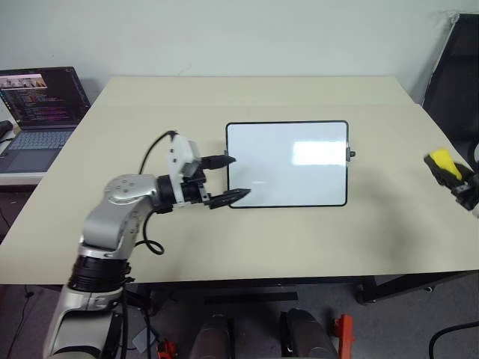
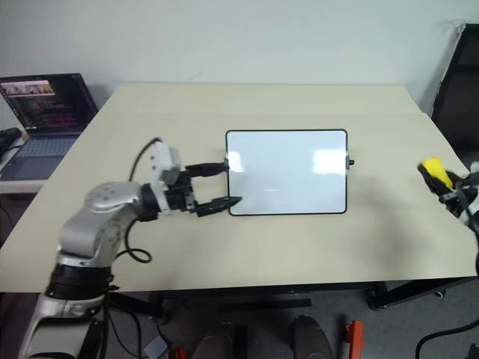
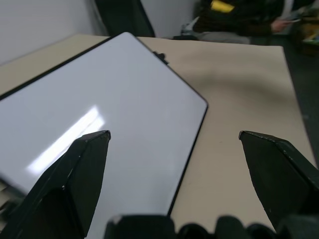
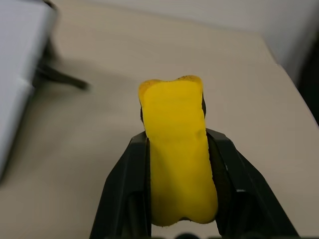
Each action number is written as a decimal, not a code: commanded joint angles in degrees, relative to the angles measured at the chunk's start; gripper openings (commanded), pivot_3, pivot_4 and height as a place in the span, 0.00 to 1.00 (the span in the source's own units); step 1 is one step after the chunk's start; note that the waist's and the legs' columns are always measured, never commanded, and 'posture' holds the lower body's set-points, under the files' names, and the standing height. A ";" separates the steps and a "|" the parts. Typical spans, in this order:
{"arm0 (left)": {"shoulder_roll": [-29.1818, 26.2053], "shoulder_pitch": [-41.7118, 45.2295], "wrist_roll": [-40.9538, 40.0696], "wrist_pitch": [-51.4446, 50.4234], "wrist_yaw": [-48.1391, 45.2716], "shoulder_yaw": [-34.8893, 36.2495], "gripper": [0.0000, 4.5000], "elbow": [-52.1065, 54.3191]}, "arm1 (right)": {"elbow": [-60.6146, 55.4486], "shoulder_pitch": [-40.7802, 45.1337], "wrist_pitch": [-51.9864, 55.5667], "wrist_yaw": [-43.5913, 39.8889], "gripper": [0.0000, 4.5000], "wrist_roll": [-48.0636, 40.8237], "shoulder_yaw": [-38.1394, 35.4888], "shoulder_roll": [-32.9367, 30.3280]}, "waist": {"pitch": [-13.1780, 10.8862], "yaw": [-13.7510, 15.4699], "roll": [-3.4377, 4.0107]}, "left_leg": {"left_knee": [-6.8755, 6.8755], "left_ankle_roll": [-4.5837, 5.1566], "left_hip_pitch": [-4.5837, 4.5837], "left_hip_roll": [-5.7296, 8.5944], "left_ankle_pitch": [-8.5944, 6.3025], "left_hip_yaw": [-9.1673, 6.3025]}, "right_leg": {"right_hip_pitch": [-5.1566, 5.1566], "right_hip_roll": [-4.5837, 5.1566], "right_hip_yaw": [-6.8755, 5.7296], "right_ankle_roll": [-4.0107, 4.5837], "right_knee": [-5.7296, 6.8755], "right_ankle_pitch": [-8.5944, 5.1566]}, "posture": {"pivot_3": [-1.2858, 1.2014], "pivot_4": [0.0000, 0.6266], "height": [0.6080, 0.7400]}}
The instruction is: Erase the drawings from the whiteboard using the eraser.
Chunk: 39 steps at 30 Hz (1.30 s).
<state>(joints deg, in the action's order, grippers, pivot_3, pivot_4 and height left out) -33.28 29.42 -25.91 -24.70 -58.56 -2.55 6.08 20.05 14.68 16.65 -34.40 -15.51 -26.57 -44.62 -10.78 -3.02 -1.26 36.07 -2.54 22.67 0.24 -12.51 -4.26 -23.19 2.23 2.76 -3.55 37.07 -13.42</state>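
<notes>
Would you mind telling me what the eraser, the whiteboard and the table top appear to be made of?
The eraser looks like soft yellow foam or sponge: it bulges and pinches in where the right hand squeezes it. The whiteboard seems a glossy white coated panel, with bright reflections, in a black frame, probably plastic. The table top looks like matte beige laminate, smooth and without glare, though the core is not visible.

I see a pale beige table (image 1: pixel 247 239). On it the whiteboard (image 1: pixel 288 164) is glossy white inside a thin black frame, its panel plain. Near the table's right edge, the eraser (image 4: pixel 179 154) is bright yellow between my right gripper (image 4: pixel 179 199)'s black fingers. My left gripper (image 1: pixel 224 179) is black too, behind it silver-grey arm casing. The laptop (image 1: pixel 37 112) screen is dark with coloured text.
</notes>
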 commanded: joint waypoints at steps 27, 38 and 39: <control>0.59 -2.87 9.89 16.51 21.36 15.54 1.00 -10.24 | 3.71 15.56 -7.23 4.32 0.99 0.17 7.96 7.50 | -0.01 -0.77 0.19 | -0.03 0.00 -0.07 -0.06 0.00 0.01 | 0.00 -0.06 0.06 -0.06 0.01 0.01 | 0.52 0.24 1.00; 12.91 -7.93 20.86 30.19 40.91 13.35 1.00 -24.05 | 11.11 11.79 -23.00 14.26 0.99 0.06 6.10 22.74 | 0.03 2.50 0.12 | 0.00 -0.05 0.29 0.27 -0.02 -0.11 | -0.12 0.34 -0.14 0.02 -0.12 0.27 | 0.52 0.24 1.00; 13.02 -7.36 22.06 31.99 41.43 12.58 1.00 -25.92 | 11.25 11.53 -23.50 14.22 0.99 0.10 6.51 23.27 | 0.03 2.51 0.12 | 0.02 -0.05 0.28 0.28 -0.02 -0.10 | -0.10 0.34 -0.13 0.00 -0.12 0.27 | 0.52 0.24 1.00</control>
<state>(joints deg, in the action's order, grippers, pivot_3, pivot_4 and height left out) -19.92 19.99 -5.36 3.40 -18.09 10.65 -19.35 33.66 26.24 -4.61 -20.74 -14.75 -19.03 -21.53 -10.75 -0.52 -1.14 36.08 -2.59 22.91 0.51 -12.53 -4.35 -23.28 2.56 2.63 -3.55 36.96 -13.15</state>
